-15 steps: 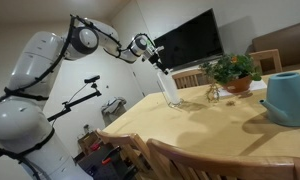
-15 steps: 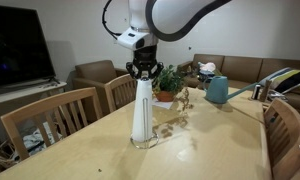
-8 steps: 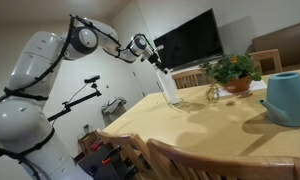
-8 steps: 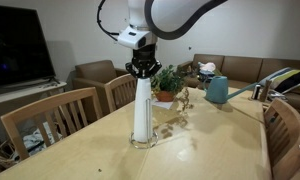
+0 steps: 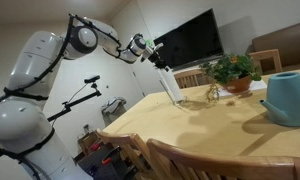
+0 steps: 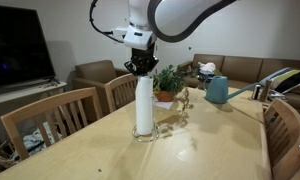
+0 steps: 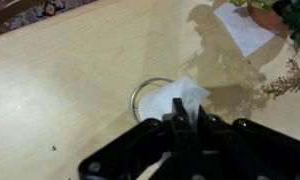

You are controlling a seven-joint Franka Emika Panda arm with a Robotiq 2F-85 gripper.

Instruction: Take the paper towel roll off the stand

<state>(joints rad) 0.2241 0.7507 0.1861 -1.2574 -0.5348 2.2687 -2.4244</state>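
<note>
Paper towel roll (image 6: 143,105) — pinched by gripper (image 6: 142,73) — above wooden table (image 6: 210,150), television (image 6: 15,45) behind.

Open tabletop (image 6: 210,145) surrounds the paper towel roll (image 6: 143,105), with the potted plant (image 6: 170,81) near behind it, the teal watering can (image 6: 218,91) farther off and chair backs (image 6: 52,99) lining the table edge.

Exterior views: mid-range, low, across light wooden table (image 5: 190,125) from different sides; table (image 6: 90,150) shared. Wrist view: close, looking down on tabletop.
</note>
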